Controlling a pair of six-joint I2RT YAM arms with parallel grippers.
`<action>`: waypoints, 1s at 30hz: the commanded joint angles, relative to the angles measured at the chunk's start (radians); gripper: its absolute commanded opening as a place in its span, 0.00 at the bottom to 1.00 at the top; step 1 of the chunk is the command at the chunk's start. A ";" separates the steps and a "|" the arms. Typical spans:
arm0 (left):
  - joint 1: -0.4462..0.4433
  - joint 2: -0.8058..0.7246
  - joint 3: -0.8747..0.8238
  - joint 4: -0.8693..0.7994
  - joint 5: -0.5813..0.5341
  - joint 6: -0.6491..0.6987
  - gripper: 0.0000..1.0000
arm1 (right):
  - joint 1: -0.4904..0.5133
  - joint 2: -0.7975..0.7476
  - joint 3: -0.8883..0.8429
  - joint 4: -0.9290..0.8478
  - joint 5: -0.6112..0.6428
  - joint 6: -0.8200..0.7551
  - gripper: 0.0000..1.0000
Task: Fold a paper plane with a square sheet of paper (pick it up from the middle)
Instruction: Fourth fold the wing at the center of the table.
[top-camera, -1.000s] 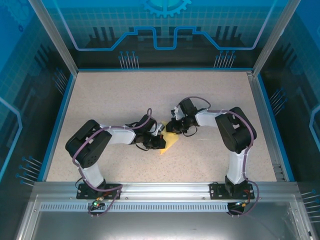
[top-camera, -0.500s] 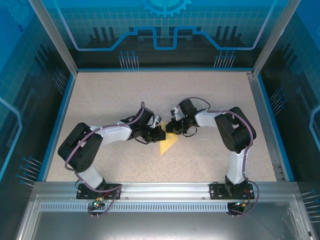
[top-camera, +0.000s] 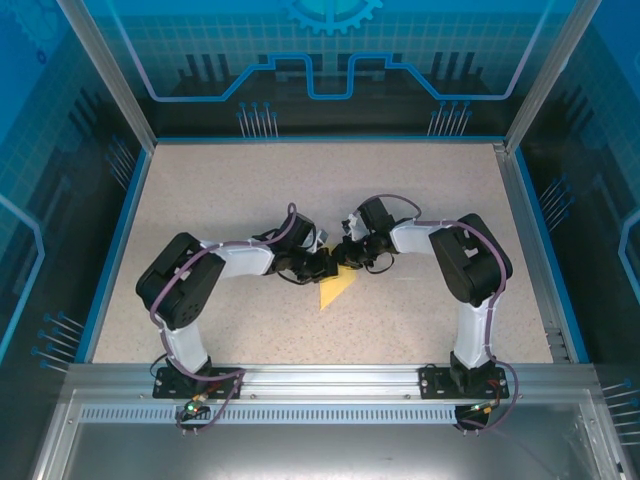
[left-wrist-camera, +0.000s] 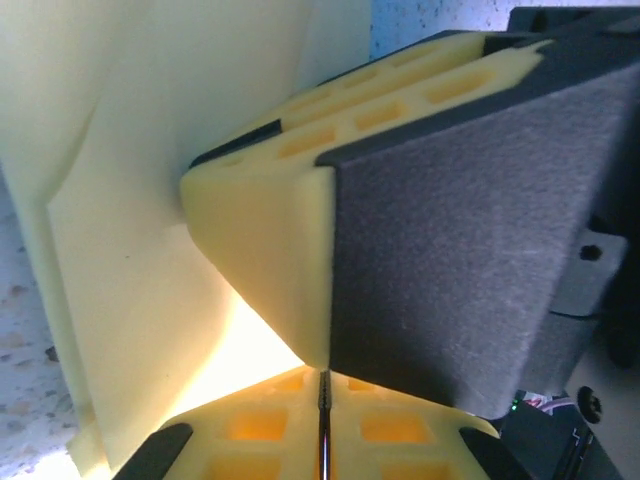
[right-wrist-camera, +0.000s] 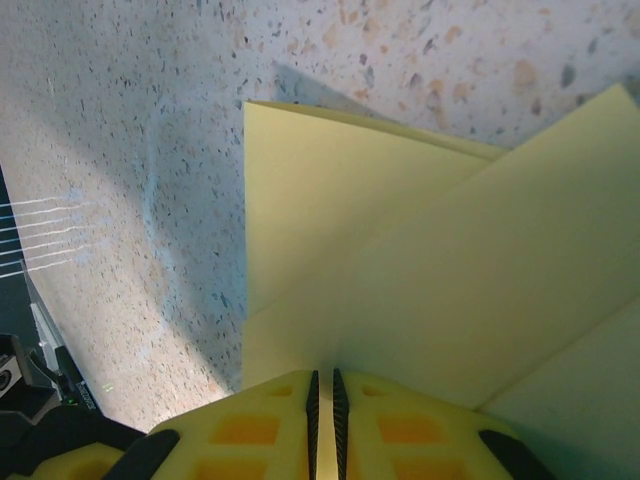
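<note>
Since a second ago the left hand (top-camera: 322, 266) has slid off the near part of the sheet of paper (top-camera: 335, 288), moving toward the far edge and closer to the right hand (top-camera: 347, 255). The sheet's pointed near corner now lies uncovered.

The table (top-camera: 200, 200) is a flat, beige, speckled slab with a blue rim. Both arms reach in from its near edge and meet at about its middle. The left arm (top-camera: 235, 262) stretches low across the surface, and the right arm (top-camera: 470, 262) folds sharply at its black elbow.

The two hands sit just beside each other, tip to tip. The left hand is closed, its yellow pads (left-wrist-camera: 250, 435), moulded with square pockets, pressed to a thin dark seam. Whether any paper is caught there I cannot tell. The right hand is pinched down on the sheet, with a pale sliver of paper showing between its pads (right-wrist-camera: 255, 430).

The sheet is thin, matte and pale yellow, folded into overlapping layers with crisp straight edges. It lies near the table's middle as a triangle tapering toward the near edge.
</note>
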 joint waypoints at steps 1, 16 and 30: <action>-0.002 0.025 0.006 -0.035 -0.047 0.000 0.04 | 0.014 0.060 -0.033 -0.015 0.074 0.002 0.16; -0.039 0.034 -0.015 0.028 -0.140 -0.058 0.00 | 0.016 0.058 -0.034 -0.018 0.071 0.001 0.16; -0.046 0.034 -0.047 -0.047 -0.197 -0.037 0.00 | 0.018 0.059 -0.049 -0.021 0.089 -0.001 0.16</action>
